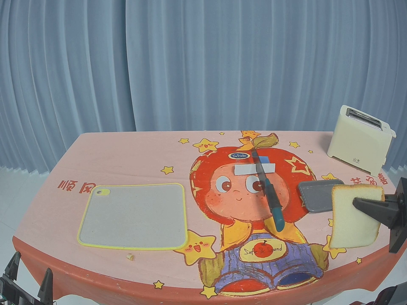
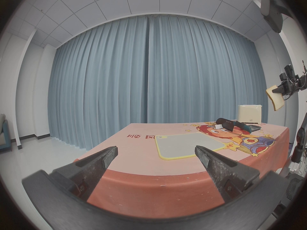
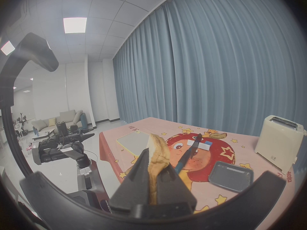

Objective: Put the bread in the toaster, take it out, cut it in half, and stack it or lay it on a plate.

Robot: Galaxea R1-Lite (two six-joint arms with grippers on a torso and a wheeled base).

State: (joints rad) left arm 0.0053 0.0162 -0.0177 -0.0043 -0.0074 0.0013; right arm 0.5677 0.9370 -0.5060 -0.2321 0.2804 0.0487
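My right gripper (image 1: 360, 203) is shut on a slice of white bread (image 1: 354, 217), holding it upright in the air above the table's right front corner. In the right wrist view the bread (image 3: 157, 157) stands edge-on between the fingers. The cream toaster (image 1: 360, 140) stands at the back right, its slots facing up. A grey plate (image 1: 316, 195) lies just behind the bread. A teal-handled knife (image 1: 269, 191) lies at the table's middle. My left gripper (image 2: 156, 158) hangs open in front of the table's left front corner, with nothing between its fingers.
A grey cutting board with a yellow rim (image 1: 133, 216) lies on the table's left half. A small crumb (image 1: 130, 257) sits near the front edge. Blue curtains close off the back.
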